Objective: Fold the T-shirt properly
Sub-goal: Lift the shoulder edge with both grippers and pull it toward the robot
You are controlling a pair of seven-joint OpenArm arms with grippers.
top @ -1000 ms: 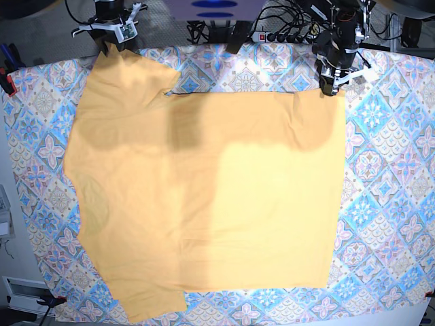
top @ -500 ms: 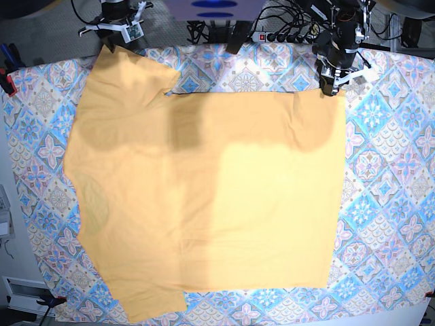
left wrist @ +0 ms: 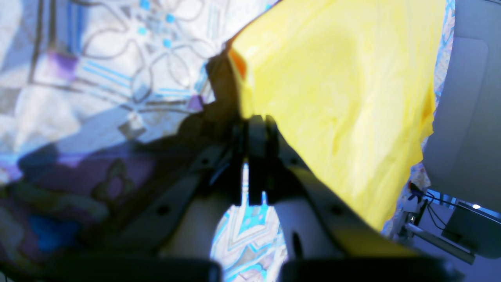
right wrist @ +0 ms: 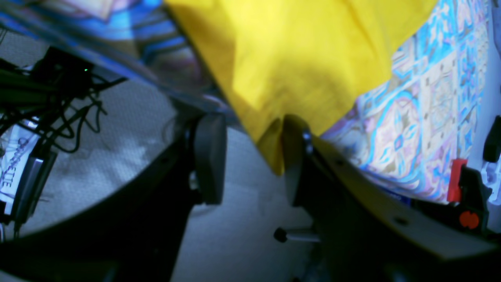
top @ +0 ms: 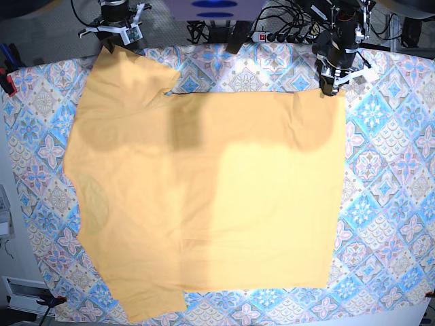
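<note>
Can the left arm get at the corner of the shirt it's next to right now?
Probably yes: the left gripper sits shut right at the T-shirt corner, nothing between them.

Left gripper [left wrist: 250, 129] has its fingers pressed together; right gripper [right wrist: 250, 156] fingers parted

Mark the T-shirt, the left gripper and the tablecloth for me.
T-shirt [top: 224, 204], base view, middle of the flat body.
left gripper [left wrist: 252, 125], left wrist view, closed fingertips at the shirt's corner.
tablecloth [top: 387, 197], base view, bare patterned area beside the shirt.
</note>
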